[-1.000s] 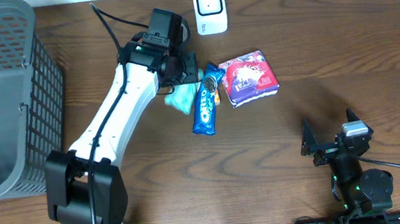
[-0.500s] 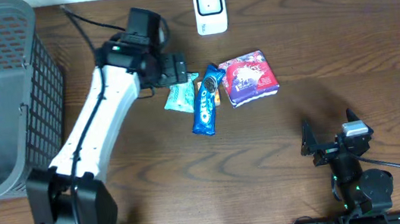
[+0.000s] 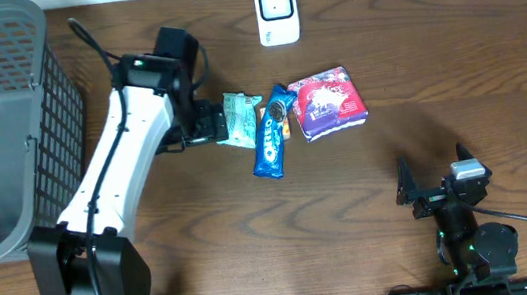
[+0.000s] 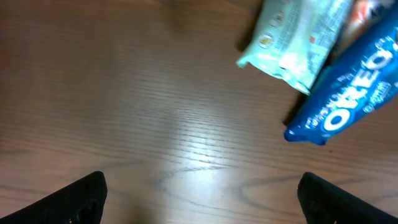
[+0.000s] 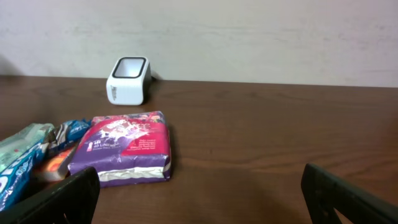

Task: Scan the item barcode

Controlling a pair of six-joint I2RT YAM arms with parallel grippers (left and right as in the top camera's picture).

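Table (image 3: 455, 64): dark brown wood grain; it carries everything below.
Basket (image 3: 61, 102): grey mesh, at the table's far left edge.
Left arm (image 3: 113, 156): white, reaching from the near edge up toward the cluster of packets.
Right arm (image 3: 472, 243): black, folded low at the near right, well apart from the packets.
Pink packet (image 3: 327, 101): lies flat at the right end of the cluster, printed face up.
Oreo packet (image 3: 272, 134): blue, lying at a slant, its upper end just beside the pink packet.
Mint-green packet (image 3: 238, 120): flat on the table, its right edge just beside the Oreo packet; below and left of the scanner, well apart from it.
Scanner (image 3: 276, 10): small white box with a dark window, at the far edge.
Left hand (image 3: 205, 124): fingers spread wide and empty, just left of the mint-green packet.
Right hand (image 5: 199, 199): fingers spread wide, nothing between them, facing the pink packet and scanner.
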